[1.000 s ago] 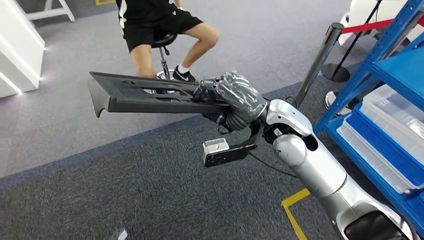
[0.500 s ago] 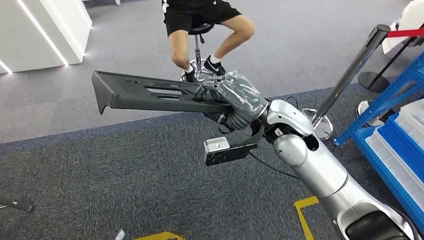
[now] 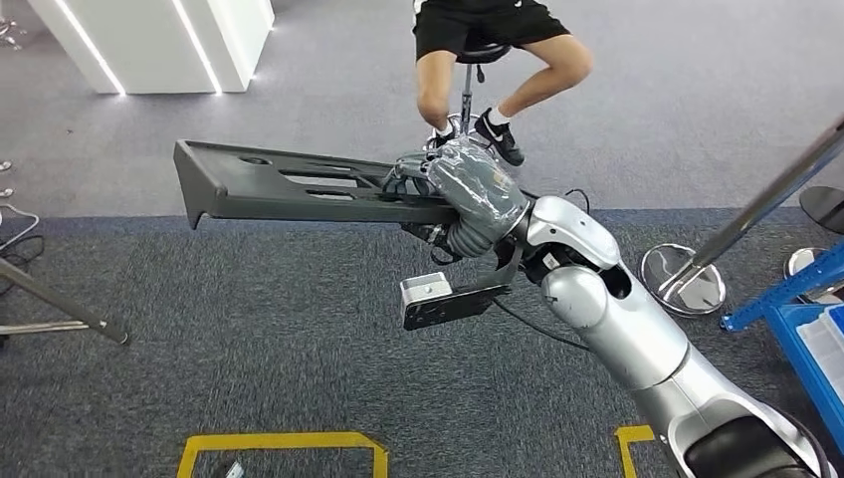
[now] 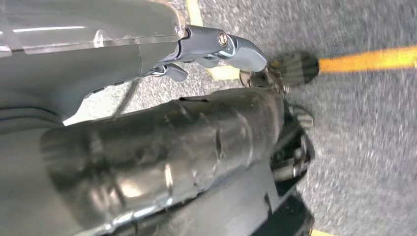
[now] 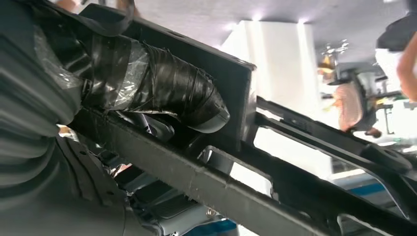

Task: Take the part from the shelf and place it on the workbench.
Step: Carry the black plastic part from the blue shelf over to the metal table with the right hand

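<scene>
— Any bins or trays on your screen?

— At four o'clock in the head view I've got a corner of the blue shelf (image 3: 786, 299) with a clear bin (image 3: 828, 349) on it; I can't tell what's in it, too little of it shows.

— And the part?

— The long black part (image 3: 289, 187) is in the air, roughly level, reaching from centre out toward nine o'clock. My right hand (image 3: 460, 191) grips its near end, fingers wrapped over the top edge; the right wrist view has the taped thumb (image 5: 167, 88) pressed against the part's frame.

— Left hand?

— It hangs over grey carpet and a yellow floor line (image 4: 369, 58). Fingers (image 4: 231, 44) look loosely extended with nothing in them, though the picture is blurred.

— Anything in the way?

— At twelve o'clock a person (image 3: 498, 40) sits on a stool (image 3: 468, 70), feet just beyond my hand. A chrome post (image 3: 756, 214) leans in at three o'clock, a white counter (image 3: 169, 40) stands at eleven, and yellow floor tape (image 3: 284, 443) lies at six
</scene>
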